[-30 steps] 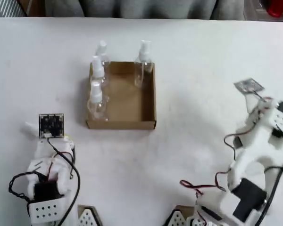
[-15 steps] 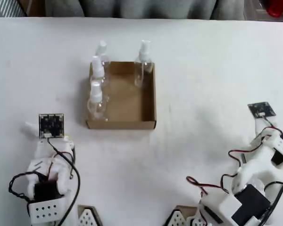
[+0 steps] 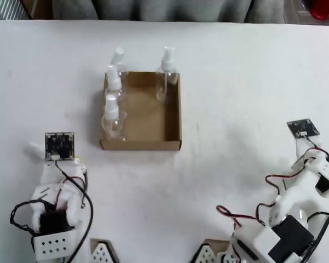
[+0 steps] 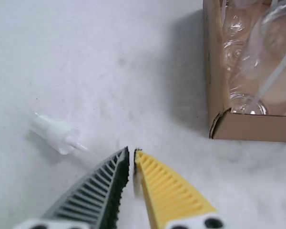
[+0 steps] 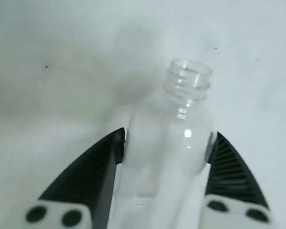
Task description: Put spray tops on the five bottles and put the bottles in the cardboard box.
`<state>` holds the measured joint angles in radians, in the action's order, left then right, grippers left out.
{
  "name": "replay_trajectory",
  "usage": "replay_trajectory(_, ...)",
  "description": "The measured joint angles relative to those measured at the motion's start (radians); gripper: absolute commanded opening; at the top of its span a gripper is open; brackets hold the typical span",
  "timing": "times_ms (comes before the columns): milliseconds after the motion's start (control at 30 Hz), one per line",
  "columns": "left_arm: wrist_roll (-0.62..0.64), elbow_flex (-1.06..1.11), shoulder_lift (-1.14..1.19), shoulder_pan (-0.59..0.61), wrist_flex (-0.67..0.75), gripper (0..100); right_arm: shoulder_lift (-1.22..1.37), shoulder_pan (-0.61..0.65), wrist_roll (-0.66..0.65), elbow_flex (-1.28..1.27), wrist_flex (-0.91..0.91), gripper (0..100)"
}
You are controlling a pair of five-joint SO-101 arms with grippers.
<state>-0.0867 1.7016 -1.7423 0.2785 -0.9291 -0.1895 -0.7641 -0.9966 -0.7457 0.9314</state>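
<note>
Clear plastic bottle with a bare threaded neck [image 5: 181, 109] is sitting clamped in the right gripper [image 5: 168, 137]. The black jaws are pressing on both flanks, the body is running along the line of the jaws, and the open mouth is pointing out past the fingertips. In the high view the right arm [image 3: 296, 208] is sitting tucked low, at about 4 o'clock from the brown cardboard box [image 3: 140, 144].

Over on the other side, the left gripper [image 4: 132, 160] is pinched together on nothing, grey and yellow fingers meeting tip to tip above the white table [image 3: 236, 66]. Just beside it the small white spray top [image 4: 55, 133] is lying on its side, thin stem end turning toward those fingertips. From above it is lying at about 8 o'clock from the box and 9 o'clock from the left arm's wrist, its long axis running roughly 10 to 4.

Four capped clear bottles [image 3: 111, 112] are standing at the box, apparently inside it, three along the 9 o'clock wall and one at the 1 o'clock corner.

So everything is hanging on this: the last top is lying well apart from the last bottle, across the table. The left arm is far nearer to it and looks the one to take it, and those closed fingers will need to part first.
</note>
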Motion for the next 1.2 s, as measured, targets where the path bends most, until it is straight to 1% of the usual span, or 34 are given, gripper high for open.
replay_trajectory(300, 0.000, 0.000, 0.000, 0.000, 0.000, 2, 0.000, 0.000, 0.000, 0.009, 0.028, 28.6)
replay_trajectory(467, 0.000, 0.000, 0.000, 0.000, 0.000, 2, 0.000, 0.000, 0.000, 0.009, 0.029, 22.1)
replay_trajectory(600, 0.000, 0.000, 0.000, 0.000, 0.000, 2, 0.000, 0.000, 0.000, 0.026, 0.031, 24.5)
replay_trajectory(700, 0.000, 0.000, 0.000, 0.000, 0.000, 2, 0.000, 0.009, 0.058, 0.058, 0.038, 24.9)
replay_trajectory(800, 0.000, 0.000, 0.000, 0.000, 0.000, 2, 0.000, 0.032, 0.084, 0.086, 0.075, 24.8)
replay_trajectory(967, 0.000, 0.000, 0.000, 0.000, 0.000, 2, 0.000, 0.072, 0.092, 0.095, 0.106, 24.7)
replay_trajectory(1200, 0.000, 0.000, 0.000, 0.000, 0.000, 2, 0.000, 0.072, 0.092, 0.095, 0.106, 24.7)
